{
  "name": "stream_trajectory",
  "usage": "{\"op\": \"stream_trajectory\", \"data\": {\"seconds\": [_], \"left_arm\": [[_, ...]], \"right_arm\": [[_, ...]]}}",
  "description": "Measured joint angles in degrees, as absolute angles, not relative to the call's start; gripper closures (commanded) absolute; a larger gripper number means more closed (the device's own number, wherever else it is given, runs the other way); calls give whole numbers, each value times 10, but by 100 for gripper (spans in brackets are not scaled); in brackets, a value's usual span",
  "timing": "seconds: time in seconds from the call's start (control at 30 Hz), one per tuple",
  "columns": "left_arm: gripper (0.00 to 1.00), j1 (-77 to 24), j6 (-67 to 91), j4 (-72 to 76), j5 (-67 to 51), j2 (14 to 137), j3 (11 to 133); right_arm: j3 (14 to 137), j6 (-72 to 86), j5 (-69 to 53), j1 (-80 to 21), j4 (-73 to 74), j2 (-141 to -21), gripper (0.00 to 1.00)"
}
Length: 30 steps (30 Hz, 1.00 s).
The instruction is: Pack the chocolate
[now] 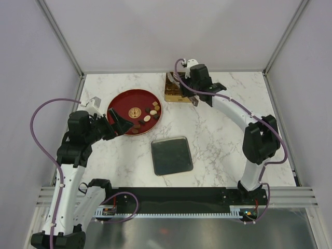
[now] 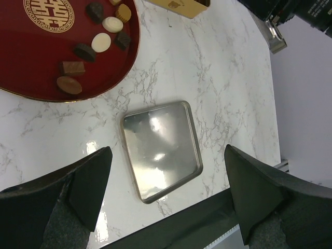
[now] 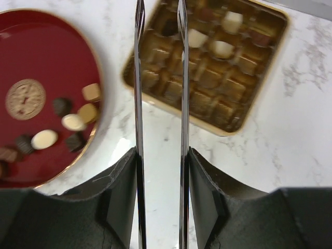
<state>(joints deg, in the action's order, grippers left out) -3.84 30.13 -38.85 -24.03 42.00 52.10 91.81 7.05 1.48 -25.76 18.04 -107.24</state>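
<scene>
Chocolate (image 3: 72,122) on the red dish (image 3: 31,52)
Pieces lay at the dish's edge beside the right gripper (image 3: 160,15), fingers slightly apart just off the dish; the left gripper (image 2: 167,155) gaped wide.

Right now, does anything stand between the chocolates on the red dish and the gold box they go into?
Nothing visible does. The chocolates lie on the red dish, the gold box sits open beside it, and the lid lies apart, nearer the arms. The right gripper hangs empty over the box.

Overhead, 2 wrist close-ups — dish (image 1: 123,101) shared.
</scene>
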Motion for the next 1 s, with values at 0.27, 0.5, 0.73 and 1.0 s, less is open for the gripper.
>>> {"op": "stream_trajectory", "data": {"seconds": [0.27, 0.5, 0.73, 1.0], "left_arm": [[3, -38, 301, -388, -241, 397, 512], [3, -38, 301, -388, -241, 396, 512], [3, -38, 301, -388, -241, 396, 512], [3, -38, 301, -388, -241, 397, 512]], "right_arm": [[834, 31, -19, -404, 172, -1031, 52], [794, 9, -31, -471, 172, -1039, 52], [793, -3, -29, -479, 167, -1060, 52], [791, -3, -28, -479, 162, -1074, 52]]}}
